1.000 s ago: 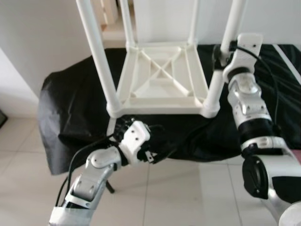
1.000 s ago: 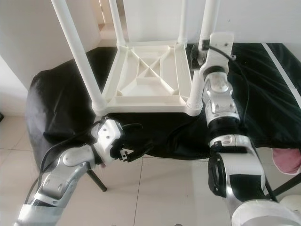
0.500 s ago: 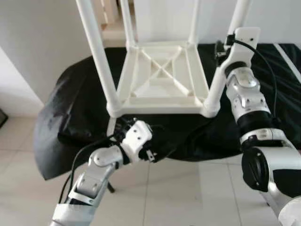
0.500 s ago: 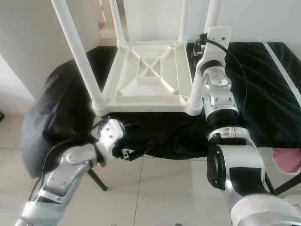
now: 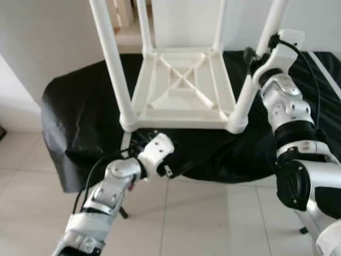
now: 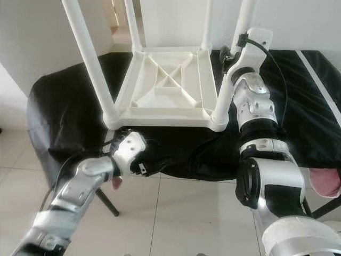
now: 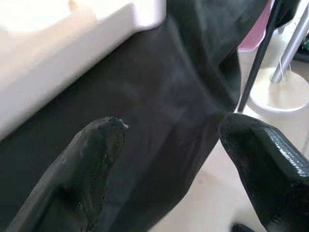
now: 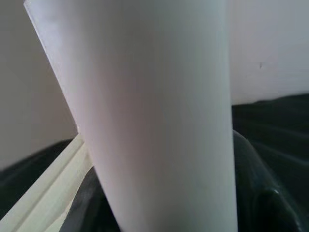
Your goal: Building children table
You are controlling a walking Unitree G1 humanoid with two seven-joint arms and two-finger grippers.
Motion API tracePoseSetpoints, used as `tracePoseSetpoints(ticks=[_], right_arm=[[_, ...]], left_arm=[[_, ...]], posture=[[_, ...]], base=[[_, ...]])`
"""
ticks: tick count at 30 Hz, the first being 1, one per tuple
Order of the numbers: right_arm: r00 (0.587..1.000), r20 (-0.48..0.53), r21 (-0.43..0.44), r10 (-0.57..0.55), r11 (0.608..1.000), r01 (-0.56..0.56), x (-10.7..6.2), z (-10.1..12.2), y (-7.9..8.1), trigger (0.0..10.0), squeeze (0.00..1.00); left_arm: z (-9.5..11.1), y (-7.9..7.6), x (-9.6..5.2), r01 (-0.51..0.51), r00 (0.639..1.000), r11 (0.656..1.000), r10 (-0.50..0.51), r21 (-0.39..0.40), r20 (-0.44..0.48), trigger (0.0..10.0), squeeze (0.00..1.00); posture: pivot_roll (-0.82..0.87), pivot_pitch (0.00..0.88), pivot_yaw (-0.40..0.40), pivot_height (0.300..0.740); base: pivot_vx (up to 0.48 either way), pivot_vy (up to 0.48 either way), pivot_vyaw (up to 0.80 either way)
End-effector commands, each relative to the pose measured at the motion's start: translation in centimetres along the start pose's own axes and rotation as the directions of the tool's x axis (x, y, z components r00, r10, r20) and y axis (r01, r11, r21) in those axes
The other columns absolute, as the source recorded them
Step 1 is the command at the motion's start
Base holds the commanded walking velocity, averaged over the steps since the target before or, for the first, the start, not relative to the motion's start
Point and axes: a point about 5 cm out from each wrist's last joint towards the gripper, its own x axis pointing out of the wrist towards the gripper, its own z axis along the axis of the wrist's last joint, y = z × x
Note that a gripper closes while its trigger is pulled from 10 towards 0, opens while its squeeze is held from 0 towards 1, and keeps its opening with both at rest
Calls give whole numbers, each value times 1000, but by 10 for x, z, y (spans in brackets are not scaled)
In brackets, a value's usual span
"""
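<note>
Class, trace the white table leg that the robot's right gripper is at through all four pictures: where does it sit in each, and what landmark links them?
Left eye view: near-right table leg, upper right, rising from the frame's near-right corner.
Right eye view: same leg, right of centre.
Left wrist view: not in it.
Right wrist view: leg close up, centre, between the right gripper's fingers.
Shared landmark: the black cloth under the upturned table.

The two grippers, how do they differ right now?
The right gripper is raised beside the near right leg of the upturned white table; its wrist view shows the leg between its fingers. The left gripper is low and open at the black cloth's front edge, holding nothing. Both have black fingers.
</note>
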Motion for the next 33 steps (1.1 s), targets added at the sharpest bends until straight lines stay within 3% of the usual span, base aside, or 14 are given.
tracePoseSetpoints(ticks=[1,5,6,8,10,13,14,15,17,20,21,23,27,33], right_arm=[[999,3,323,-47,945,44,-4,-4,-11,10000,0],[999,6,363,-49,931,43,-7,-4,-15,10000,0],[999,3,424,-51,905,45,-13,-6,-24,10000,0],[999,3,442,-52,896,45,-15,-7,-27,10000,0],[999,3,481,-51,876,43,-23,-10,-35,10000,0],[999,-11,499,-53,865,52,-37,-17,-46,10000,0],[999,-11,499,-53,865,52,-37,-17,-46,10000,0],[998,-15,503,-59,863,58,-40,-19,-48,10000,0],[998,-15,503,-59,863,58,-40,-19,-48,10000,0],[997,-25,517,-67,853,70,-51,-22,-52,10000,0],[997,-25,517,-67,853,70,-51,-22,-52,10000,0],[997,-41,528,-66,846,78,-61,-29,-54,10000,0],[995,-75,564,-59,821,90,-73,-40,-53,10000,0],[994,-104,604,-44,791,98,-87,-53,-54,10000,0]], left_arm=[[-15,18,0,-254,964,966,249,-39,-93,10000,0],[-19,24,2,-292,950,956,284,-41,-130,10000,0],[-22,38,3,-370,917,929,360,-29,-173,10000,0],[-21,43,2,-396,904,918,386,-20,-182,10000,0],[-15,64,0,-497,855,868,485,-19,-184,10000,0],[2,97,-11,-641,767,749,622,-168,-157,10000,0],[2,97,-11,-641,767,749,622,-168,-157,10000,0],[7,106,-15,-666,745,712,648,-224,-158,10000,0],[7,106,-15,-666,745,712,648,-224,-158,10000,0],[19,131,-31,-737,665,598,725,-313,-179,10000,0],[19,131,-31,-737,665,598,725,-313,-179,10000,0],[30,144,-40,-760,619,527,765,-379,-177,10000,0],[41,150,-40,-753,606,492,777,-437,-169,10000,0],[56,151,-32,-721,611,482,781,-498,-128,10000,0]], posture=[[-98,1,49,740],[-103,1,52,740],[-114,2,56,740],[-114,2,56,740],[-124,3,61,740],[-135,9,68,740],[-135,9,68,740],[-139,11,70,740],[-139,11,70,740],[-150,25,80,740],[-150,25,80,740],[-152,35,81,740],[-156,47,83,740],[-154,53,79,740]], base=[[0,0,0],[0,0,0],[0,0,0],[0,0,0],[0,0,0],[0,0,0],[0,0,0],[0,0,0],[0,0,0],[0,0,0],[0,0,0],[0,0,0],[0,0,0],[0,0,0]])
